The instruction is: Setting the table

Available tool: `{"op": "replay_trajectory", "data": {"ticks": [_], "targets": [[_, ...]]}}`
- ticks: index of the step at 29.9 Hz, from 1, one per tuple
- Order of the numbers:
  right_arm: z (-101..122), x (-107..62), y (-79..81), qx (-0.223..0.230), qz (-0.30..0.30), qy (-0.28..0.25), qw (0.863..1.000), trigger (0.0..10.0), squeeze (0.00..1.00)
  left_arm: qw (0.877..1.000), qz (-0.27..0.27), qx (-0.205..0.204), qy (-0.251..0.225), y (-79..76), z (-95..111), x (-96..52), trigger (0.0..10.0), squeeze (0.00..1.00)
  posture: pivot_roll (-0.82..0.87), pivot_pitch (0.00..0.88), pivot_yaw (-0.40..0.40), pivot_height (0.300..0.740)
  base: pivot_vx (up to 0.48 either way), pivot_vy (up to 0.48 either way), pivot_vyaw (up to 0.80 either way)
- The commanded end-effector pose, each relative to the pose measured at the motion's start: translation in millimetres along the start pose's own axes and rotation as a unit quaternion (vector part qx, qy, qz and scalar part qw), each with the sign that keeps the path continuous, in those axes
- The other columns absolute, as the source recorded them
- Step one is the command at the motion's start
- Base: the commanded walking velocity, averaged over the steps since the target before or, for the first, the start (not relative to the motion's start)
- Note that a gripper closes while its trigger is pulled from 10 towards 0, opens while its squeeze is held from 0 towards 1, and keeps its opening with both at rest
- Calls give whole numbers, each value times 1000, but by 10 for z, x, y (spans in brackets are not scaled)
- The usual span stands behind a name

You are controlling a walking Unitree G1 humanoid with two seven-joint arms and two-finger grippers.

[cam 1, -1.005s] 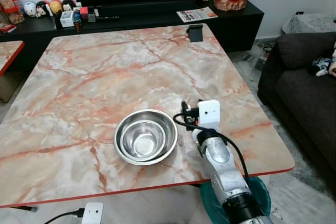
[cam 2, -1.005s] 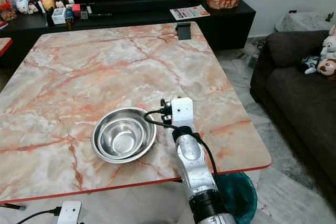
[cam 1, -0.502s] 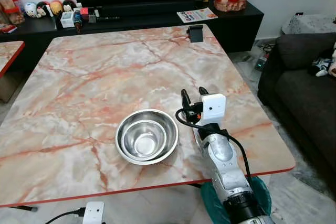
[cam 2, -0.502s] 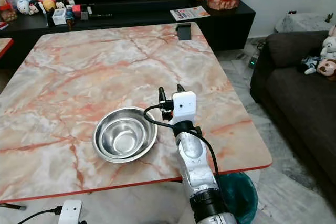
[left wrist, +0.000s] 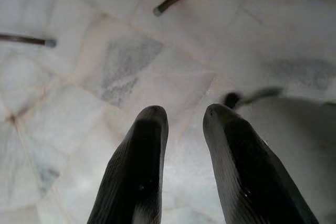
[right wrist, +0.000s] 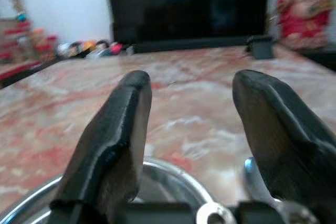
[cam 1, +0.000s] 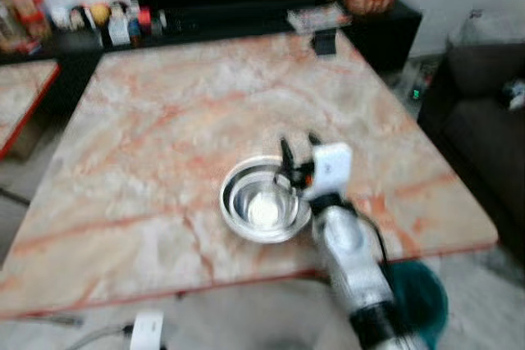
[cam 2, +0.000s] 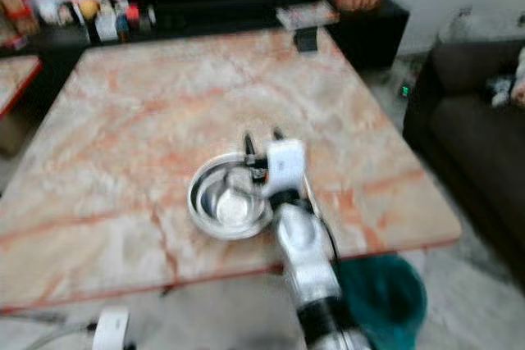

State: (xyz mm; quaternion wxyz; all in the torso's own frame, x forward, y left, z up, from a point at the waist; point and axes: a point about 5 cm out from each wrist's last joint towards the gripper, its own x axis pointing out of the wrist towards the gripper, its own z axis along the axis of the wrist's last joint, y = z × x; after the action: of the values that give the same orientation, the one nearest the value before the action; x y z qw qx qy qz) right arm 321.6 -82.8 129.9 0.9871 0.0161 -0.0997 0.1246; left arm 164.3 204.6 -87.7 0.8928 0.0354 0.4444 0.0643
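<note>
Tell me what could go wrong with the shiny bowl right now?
The right tool hangs open just over the far right rim of the steel bowl, so a finger could bump the rim and make the bowl slide or clatter on the smooth marble table. The head views are blurred, so the robot seems to be moving, which might spoil its aim. The left tool hangs idle over the floor.
</note>
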Motion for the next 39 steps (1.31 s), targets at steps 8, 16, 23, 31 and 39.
{"op": "replay_trajectory", "data": {"ticks": [8, 16, 23, 31, 39], "targets": [[33, 32, 96, 9, 13, -7, 1000, 10000, 0, 1000, 12, -3, 5, 77, -18, -4, 10000, 0, 5, 42, 43, 740, 0, 367, 0], [66, 38, 127, -2, 30, -19, 999, 10000, 0, 1000, 15, -5, 4, 84, -22, -6, 10000, 0, 9, 42, 38, 740, 0, 368, 0], [74, 33, 131, -2, 34, -23, 999, 10000, 0, 1000, 14, -6, 4, 70, -24, -6, 10000, 0, 9, 42, 35, 740, 0, 371, 605], [71, 28, 134, -9, 44, -24, 999, 10000, 0, 1000, 12, -7, 4, 53, -22, -5, 10000, 0, 9, 40, 31, 740, 0, 373, 144], [68, 27, 150, -5, 50, -25, 998, 10000, 0, 1000, 13, -9, 3, 49, -19, -4, 10000, 0, 13, 37, 29, 740, 0, 378, 652]]}}
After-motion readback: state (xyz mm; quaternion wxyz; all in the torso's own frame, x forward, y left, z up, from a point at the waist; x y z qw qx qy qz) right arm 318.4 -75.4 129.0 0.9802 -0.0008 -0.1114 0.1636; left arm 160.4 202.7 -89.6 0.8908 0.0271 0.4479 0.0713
